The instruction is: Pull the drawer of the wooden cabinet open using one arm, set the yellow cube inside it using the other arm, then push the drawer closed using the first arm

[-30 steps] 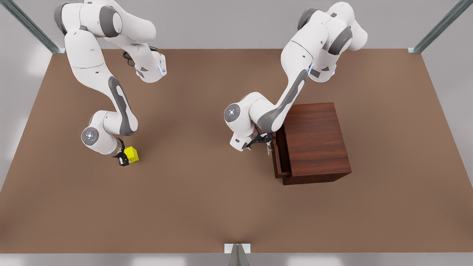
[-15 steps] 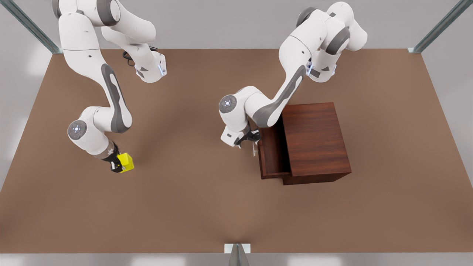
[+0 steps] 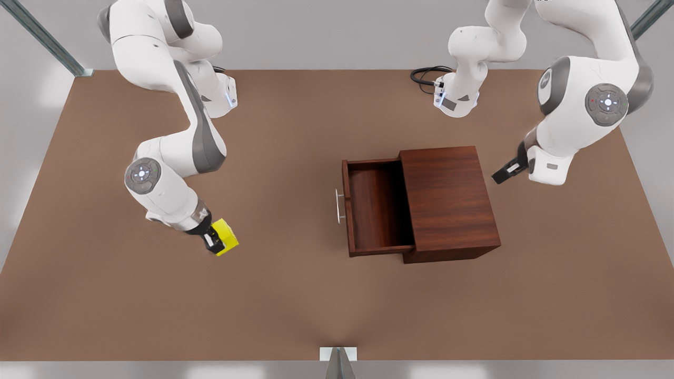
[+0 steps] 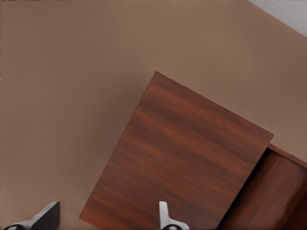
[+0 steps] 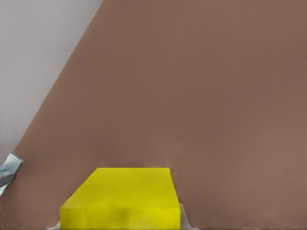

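A brown table (image 3: 295, 295) carries the whole scene. Near the middle of it, toward the front view's right, stands the wooden cabinet (image 3: 447, 202), its plain flat top also seen from above in the left wrist view (image 4: 177, 158). The drawer (image 3: 376, 208) is pulled well out toward the front view's left, its interior bare wood, with the thin silver bar handle (image 3: 338, 206) on its front panel; one corner of the open tray appears beside the cabinet top in the left wrist view (image 4: 273, 196).

The left gripper (image 3: 497, 179) hangs above the table just beyond the cabinet's side at the front view's right, touching nothing; its fingers (image 4: 165, 218) are spread apart and empty.

The right gripper (image 3: 217, 243) is at the front view's left, well apart from the cabinet, tilted toward the drawer side. Its fingers are closed on the yellow cube (image 3: 225, 237), which is clamped at the gripper's tip over the open table surface; the right wrist view shows the cube's top face (image 5: 127, 191) between the fingertips.
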